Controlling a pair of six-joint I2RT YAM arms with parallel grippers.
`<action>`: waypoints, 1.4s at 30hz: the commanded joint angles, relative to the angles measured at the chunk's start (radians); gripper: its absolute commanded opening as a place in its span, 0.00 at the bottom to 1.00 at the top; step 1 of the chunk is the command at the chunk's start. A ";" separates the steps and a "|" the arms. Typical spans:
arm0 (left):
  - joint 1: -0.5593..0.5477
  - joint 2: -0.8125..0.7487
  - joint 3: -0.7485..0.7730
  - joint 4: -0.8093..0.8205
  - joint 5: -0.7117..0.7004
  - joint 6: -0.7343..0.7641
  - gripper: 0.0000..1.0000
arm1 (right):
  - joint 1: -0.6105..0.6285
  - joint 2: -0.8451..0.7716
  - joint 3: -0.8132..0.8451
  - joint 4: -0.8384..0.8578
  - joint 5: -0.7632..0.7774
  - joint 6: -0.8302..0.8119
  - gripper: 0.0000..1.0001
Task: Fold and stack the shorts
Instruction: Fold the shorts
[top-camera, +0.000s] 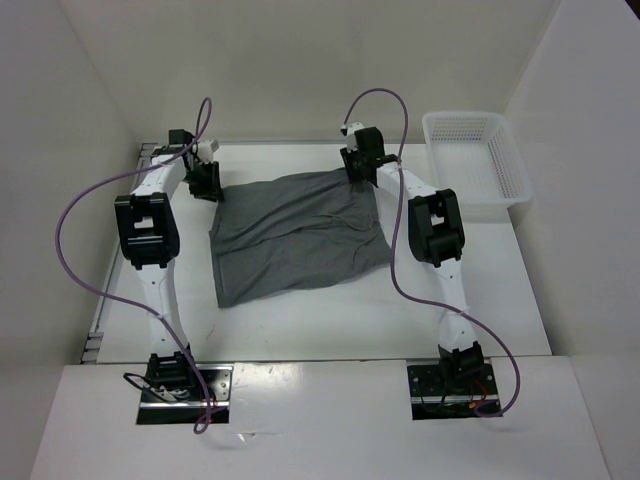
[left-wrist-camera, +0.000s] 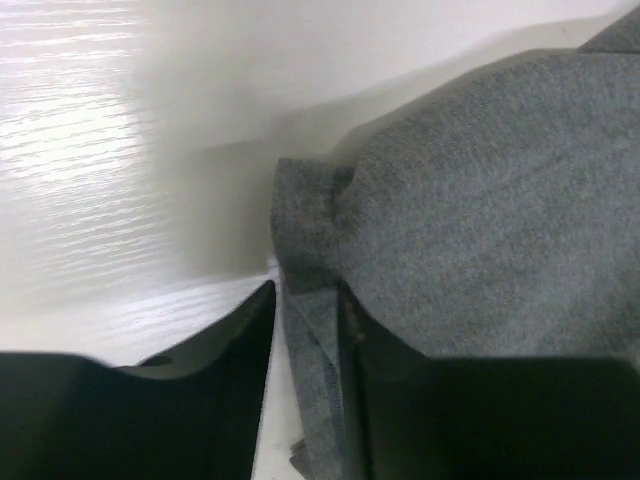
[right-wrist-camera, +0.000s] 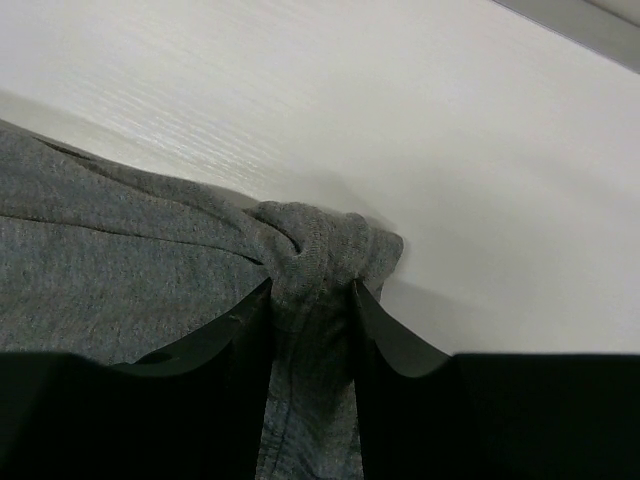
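Note:
The grey shorts (top-camera: 295, 235) lie spread flat on the white table, their far edge stretched between my two grippers. My left gripper (top-camera: 212, 185) is at the far left corner. In the left wrist view its jaws (left-wrist-camera: 305, 300) stand close together with the shorts' hemmed edge (left-wrist-camera: 320, 330) between them, against the right finger; a thin strip of table shows beside the left finger. My right gripper (top-camera: 352, 170) is at the far right corner. In the right wrist view it (right-wrist-camera: 312, 290) is part open around a bunched knot of the shorts (right-wrist-camera: 315, 245).
A white mesh basket (top-camera: 476, 160) stands at the far right of the table. White walls close in the back and both sides. The table's near edge runs just ahead of the arm bases.

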 joint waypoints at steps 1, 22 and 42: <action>-0.005 0.039 0.024 -0.002 0.062 0.004 0.40 | 0.007 -0.009 0.013 0.050 0.037 0.001 0.38; -0.023 0.060 0.139 -0.002 0.049 0.004 0.03 | 0.027 -0.036 -0.045 0.050 0.037 -0.047 0.37; -0.012 -0.056 0.629 -0.211 0.022 0.004 0.00 | 0.027 -0.289 -0.048 0.058 0.120 -0.213 0.00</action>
